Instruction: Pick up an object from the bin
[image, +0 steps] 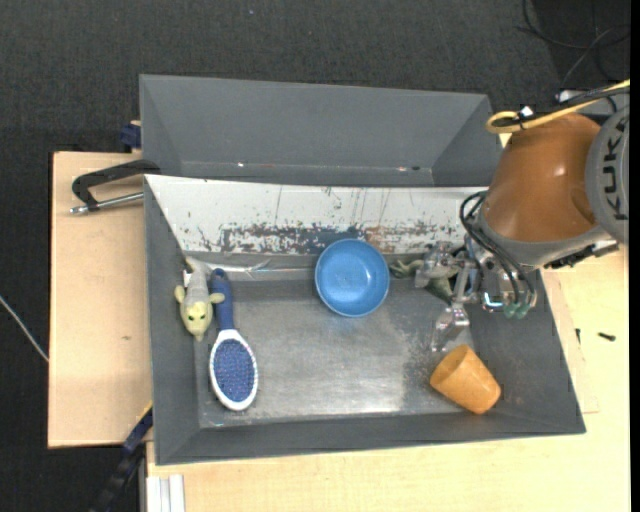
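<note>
Camera view: your gripper (447, 328), grip state impossible to tell, sits just beside the orange cup (466, 379); centre over its rim.

A robot lab (KUKA arm (550, 190) over grey metal bin (300, 125)).

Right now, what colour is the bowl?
The bowl is blue, clearest in the camera view.

dark grey carpeted floor (300, 40)
</note>
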